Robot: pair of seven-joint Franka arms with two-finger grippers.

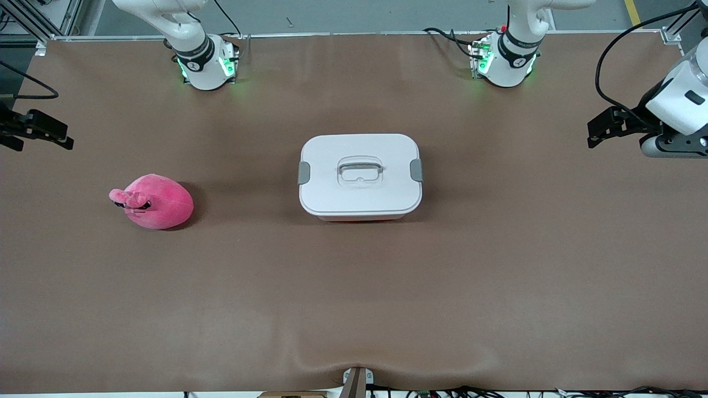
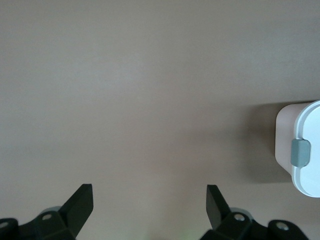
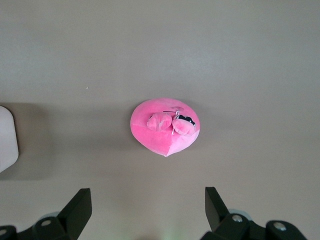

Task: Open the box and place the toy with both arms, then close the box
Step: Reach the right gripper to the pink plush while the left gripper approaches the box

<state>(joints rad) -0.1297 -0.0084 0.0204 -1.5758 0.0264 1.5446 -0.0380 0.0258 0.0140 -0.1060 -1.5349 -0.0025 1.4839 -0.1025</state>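
The box (image 1: 359, 188) stands shut in the middle of the table, its white lid clipped down by a grey clip (image 1: 303, 172) at each end. Its end also shows in the left wrist view (image 2: 306, 170) and the right wrist view (image 3: 7, 140). The pink plush toy (image 1: 157, 203) lies on the table toward the right arm's end, apart from the box; it also shows in the right wrist view (image 3: 165, 126). My left gripper (image 1: 596, 132) (image 2: 149, 200) hangs open and empty over bare table at the left arm's end. My right gripper (image 1: 41, 132) (image 3: 148, 200) hangs open and empty at the right arm's end.
The brown table cover (image 1: 354, 287) spreads wide round the box and the toy. The two arm bases (image 1: 206, 63) (image 1: 506, 61) stand at the table's edge farthest from the front camera. A small bracket (image 1: 357, 381) sits at the nearest edge.
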